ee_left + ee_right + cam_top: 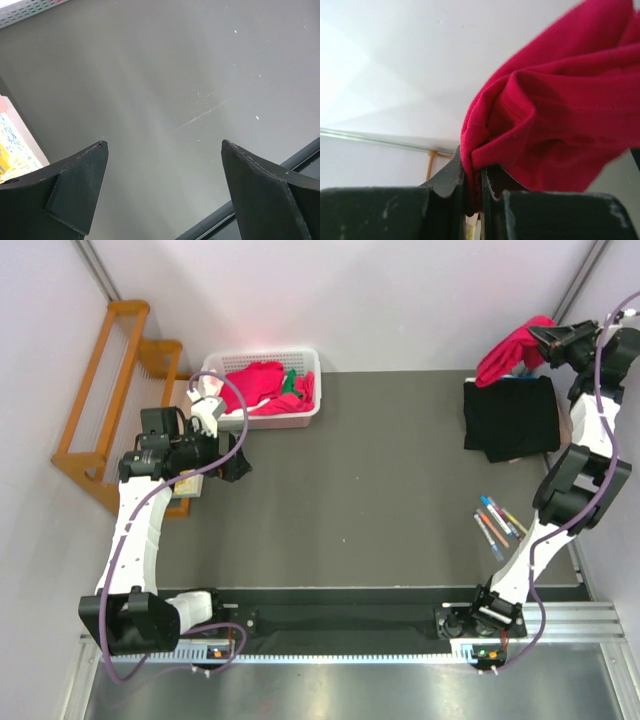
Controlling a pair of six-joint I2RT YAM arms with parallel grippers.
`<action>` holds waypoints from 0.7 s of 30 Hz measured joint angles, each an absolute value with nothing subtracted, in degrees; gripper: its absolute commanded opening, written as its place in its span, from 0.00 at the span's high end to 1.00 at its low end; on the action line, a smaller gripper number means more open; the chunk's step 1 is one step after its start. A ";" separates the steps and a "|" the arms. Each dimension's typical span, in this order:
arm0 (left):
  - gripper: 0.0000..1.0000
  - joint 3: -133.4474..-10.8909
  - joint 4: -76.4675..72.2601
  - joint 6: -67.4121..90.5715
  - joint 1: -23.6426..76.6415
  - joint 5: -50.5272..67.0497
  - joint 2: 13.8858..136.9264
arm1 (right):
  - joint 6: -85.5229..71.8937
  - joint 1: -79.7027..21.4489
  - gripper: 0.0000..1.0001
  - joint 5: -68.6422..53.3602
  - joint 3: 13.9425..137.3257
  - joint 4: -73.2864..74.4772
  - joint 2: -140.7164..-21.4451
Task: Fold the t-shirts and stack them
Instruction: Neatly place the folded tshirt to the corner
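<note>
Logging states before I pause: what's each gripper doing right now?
Left gripper: open, holding nothing.
Right gripper: shut on a red t-shirt.

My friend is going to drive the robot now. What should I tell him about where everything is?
Left gripper: open, empty, over the table near the basket.
Right gripper: shut on a red t-shirt, held up at the far right corner.
Black t-shirt: lies flat at the far right, looks folded.
Left to do: stack the red one, then do the heaped shirts in the basket.
</note>
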State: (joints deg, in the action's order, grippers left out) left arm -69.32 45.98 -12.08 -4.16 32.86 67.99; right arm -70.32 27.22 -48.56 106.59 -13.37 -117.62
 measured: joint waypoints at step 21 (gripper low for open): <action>0.01 -71.57 47.29 -12.14 -4.23 33.47 67.66 | -66.19 28.34 1.00 -40.58 101.08 3.42 -115.70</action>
